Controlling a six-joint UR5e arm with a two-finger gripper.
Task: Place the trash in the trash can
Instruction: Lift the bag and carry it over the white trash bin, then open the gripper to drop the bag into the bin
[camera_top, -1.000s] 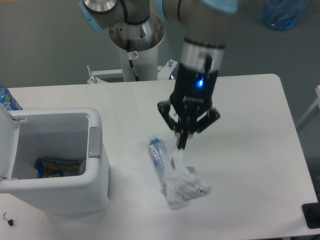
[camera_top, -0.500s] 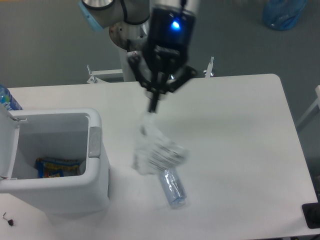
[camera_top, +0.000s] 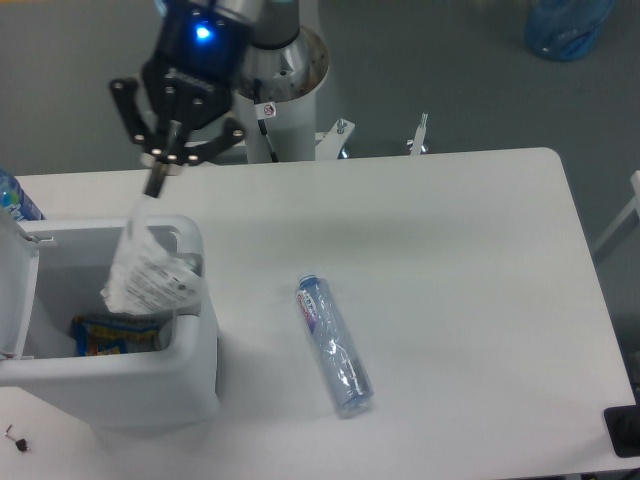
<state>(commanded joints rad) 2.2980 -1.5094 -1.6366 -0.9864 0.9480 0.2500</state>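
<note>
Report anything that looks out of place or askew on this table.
The clear plastic bottle lies on its side at an angle on the table, outside the open trash can. The claw holds the crumpled wrapper dangling over the can. Nothing looks spilled.

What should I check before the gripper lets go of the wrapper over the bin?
1. Gripper shut on the wrapper: ok, the wrapper hangs from its fingertips.
2. Trash can lid open: ok, the inside shows.
3. Wrapper over the opening: ok, though it hangs close to the right wall.
4. Wrapper clear of the rim: cannot tell, its lower edge overlaps the wall in this view.
5. Room inside: ok, only a snack packet lies at the bottom.
6. Bottle left for the next pick: ok, lying on the table, apart from the can.
</note>
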